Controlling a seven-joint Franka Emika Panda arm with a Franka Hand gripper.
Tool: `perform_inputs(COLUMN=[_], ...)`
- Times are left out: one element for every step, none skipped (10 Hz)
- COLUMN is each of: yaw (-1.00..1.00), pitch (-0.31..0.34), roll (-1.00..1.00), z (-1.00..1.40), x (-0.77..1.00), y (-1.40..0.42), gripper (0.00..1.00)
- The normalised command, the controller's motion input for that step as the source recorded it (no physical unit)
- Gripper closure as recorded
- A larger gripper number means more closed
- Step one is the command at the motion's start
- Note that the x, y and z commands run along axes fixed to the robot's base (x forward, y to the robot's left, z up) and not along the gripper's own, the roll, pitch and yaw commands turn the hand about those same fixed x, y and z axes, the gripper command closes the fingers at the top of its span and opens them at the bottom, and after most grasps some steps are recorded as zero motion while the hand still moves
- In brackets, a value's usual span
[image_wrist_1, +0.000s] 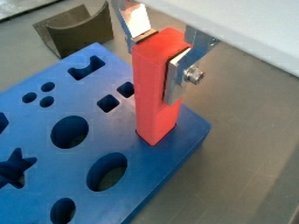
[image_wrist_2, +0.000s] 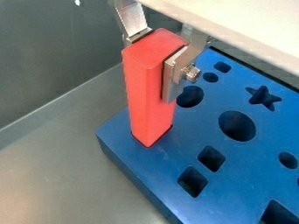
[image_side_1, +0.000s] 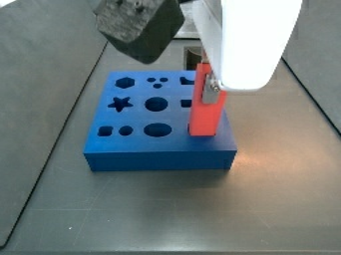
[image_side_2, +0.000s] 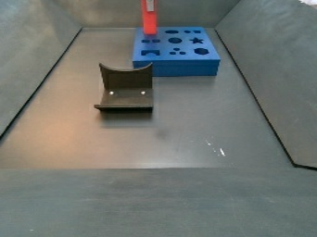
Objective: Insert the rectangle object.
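Grey metal floor [image_side_2: 161, 130] with sloping walls, seen whole in a side view; blue block [image_side_2: 180, 51] at upper centre of that frame, dark olive U-shaped piece [image_side_2: 124, 88] close to it at centre left, and only the lower part of the rectangle object [image_side_2: 148, 17] showing red at the top edge, standing at the block's corner. Gripper mostly out of frame there. In a side view from the opposite end: rectangle object [image_side_1: 206, 100] upright at centre right, long axis vertical, lower end on or just into the block [image_side_1: 154, 110] near its right edge; gripper [image_side_1: 208, 85] largely hidden by the white arm body. In a wrist view: gripper [image_wrist_1: 158, 54] clamped on the upper part of the rectangle object [image_wrist_1: 158, 83], silver fingers [image_wrist_1: 181, 74] flat against opposite faces, bar's foot at the block [image_wrist_1: 82, 131] corner. Same grasp in a wrist view: gripper [image_wrist_2: 156, 54] tight on the bar [image_wrist_2: 149, 92], foot at the edge of the block [image_wrist_2: 222, 157]. Cannot tell whether the foot sits in a slot or on the surface. Judged best: keep the bar plumb, square its faces to the slot, press straight down slowly, release only once seated.
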Motion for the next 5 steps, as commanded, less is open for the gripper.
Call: perform_inputs(yaw=[0.0, 0.0, 0.0, 0.0, 0.0], pitch=[0.0, 0.0, -0.019, 0.0, 0.0], roll=[0.04, 0.06, 0.04, -0.05, 0.0], z=[-0.22, -0.3, -0.25, 0.0, 0.0], x=[0.0, 0.0, 0.0, 0.0, 0.0], y=[0.0, 0.0, 0.0, 0.06, 0.0], gripper=[1.0, 1.0, 1.0, 1.0, 1.0])
